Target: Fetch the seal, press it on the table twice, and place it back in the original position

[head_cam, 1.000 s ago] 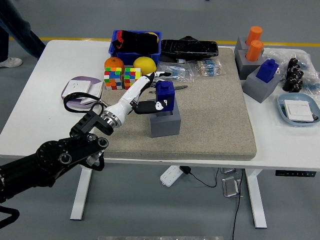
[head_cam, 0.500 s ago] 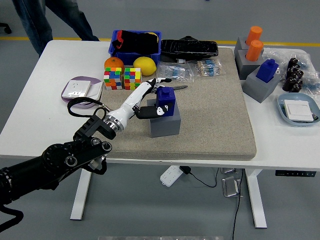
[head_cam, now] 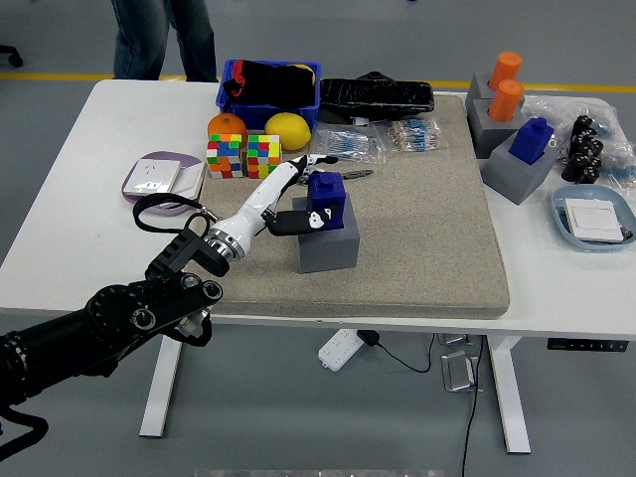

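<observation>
The blue seal [head_cam: 329, 195] stands upright in its grey base [head_cam: 328, 248] on the beige mat [head_cam: 427, 219], left of the mat's middle. My left hand [head_cam: 316, 191] reaches in from the lower left. Its white fingers [head_cam: 298, 167] lie along the seal's far left side and the thumb presses the near face, so the hand is shut on the seal. The right arm is out of view.
Two puzzle cubes [head_cam: 243, 156], an orange [head_cam: 227, 126], a lemon [head_cam: 286, 129] and a blue bin [head_cam: 268, 84] sit behind the hand. At the right stand a second blue seal [head_cam: 532, 139], two orange seals [head_cam: 507, 84] and a pale tray [head_cam: 594, 219]. A person's legs [head_cam: 164, 40] show top left.
The seal and my left hand have come down a little, and the seal now rests lower in the grey base. The person behind the table has walked to the right.
</observation>
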You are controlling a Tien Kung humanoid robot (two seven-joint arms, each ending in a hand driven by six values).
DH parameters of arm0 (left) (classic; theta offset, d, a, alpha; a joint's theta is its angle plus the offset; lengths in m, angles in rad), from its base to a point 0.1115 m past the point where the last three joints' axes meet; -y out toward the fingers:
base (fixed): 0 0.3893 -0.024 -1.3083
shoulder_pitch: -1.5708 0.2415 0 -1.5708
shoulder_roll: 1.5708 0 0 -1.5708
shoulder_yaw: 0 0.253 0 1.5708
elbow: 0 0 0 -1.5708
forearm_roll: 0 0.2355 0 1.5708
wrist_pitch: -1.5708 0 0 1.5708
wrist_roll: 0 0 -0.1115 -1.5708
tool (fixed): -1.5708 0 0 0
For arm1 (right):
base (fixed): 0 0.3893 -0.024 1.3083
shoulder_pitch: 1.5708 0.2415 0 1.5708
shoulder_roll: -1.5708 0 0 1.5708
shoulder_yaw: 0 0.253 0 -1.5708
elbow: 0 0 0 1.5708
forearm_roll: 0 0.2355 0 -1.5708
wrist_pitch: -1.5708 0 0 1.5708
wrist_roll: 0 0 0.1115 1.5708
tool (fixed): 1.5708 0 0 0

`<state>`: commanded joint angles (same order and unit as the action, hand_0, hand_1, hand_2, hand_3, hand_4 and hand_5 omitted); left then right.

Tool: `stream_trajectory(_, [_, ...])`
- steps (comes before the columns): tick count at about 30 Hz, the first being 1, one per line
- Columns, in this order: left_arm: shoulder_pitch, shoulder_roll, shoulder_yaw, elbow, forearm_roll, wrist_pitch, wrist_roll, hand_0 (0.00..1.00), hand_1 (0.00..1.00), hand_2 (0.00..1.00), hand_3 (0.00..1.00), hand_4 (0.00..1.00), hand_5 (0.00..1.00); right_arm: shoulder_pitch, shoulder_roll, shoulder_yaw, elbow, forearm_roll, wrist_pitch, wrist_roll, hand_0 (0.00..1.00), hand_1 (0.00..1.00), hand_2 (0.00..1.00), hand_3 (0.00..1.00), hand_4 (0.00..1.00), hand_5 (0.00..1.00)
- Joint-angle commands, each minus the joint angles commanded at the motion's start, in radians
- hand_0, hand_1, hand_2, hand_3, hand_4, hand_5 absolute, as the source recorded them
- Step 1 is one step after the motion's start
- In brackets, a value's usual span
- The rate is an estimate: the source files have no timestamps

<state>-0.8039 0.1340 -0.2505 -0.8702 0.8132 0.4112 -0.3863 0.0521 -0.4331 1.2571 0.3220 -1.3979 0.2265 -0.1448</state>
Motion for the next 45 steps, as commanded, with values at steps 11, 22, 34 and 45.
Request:
stream_trajectory(11, [0.001, -0.005, 0.003, 0.010, -0.012, 0.001, -0.004, 0.837, 0.536, 0.476, 0.840, 0.574, 0.002, 0.000, 0.000, -0.001, 0.000, 0.001, 0.000, 0.001, 0.828, 0.738, 0.732, 0.705, 0.806, 0.590])
stream_trajectory(22, [0.004, -0.011, 0.009, 0.019, -0.026, -0.006, -0.008, 0.839, 0.622, 0.547, 0.841, 0.579, 0.002, 0.000, 0.000, 0.002, -0.001, 0.000, 0.000, 0.001, 0.828, 0.737, 0.732, 0.705, 0.806, 0.590])
stream_trajectory(34, [0.010, -0.015, 0.016, 0.036, -0.052, -0.020, -0.032, 0.925, 0.907, 0.885, 0.913, 0.786, 0.002, -0.002, 0.002, 0.000, 0.000, 0.001, 0.001, 0.002, 0.828, 0.737, 0.732, 0.706, 0.807, 0.589])
stream_trajectory(45, [0.011, -0.016, 0.011, 0.049, -0.067, -0.035, -0.046, 0.998, 0.998, 0.998, 0.998, 0.998, 0.122, -0.002, 0.002, 0.003, -0.001, 0.000, 0.002, 0.002, 0.828, 0.738, 0.732, 0.704, 0.807, 0.588])
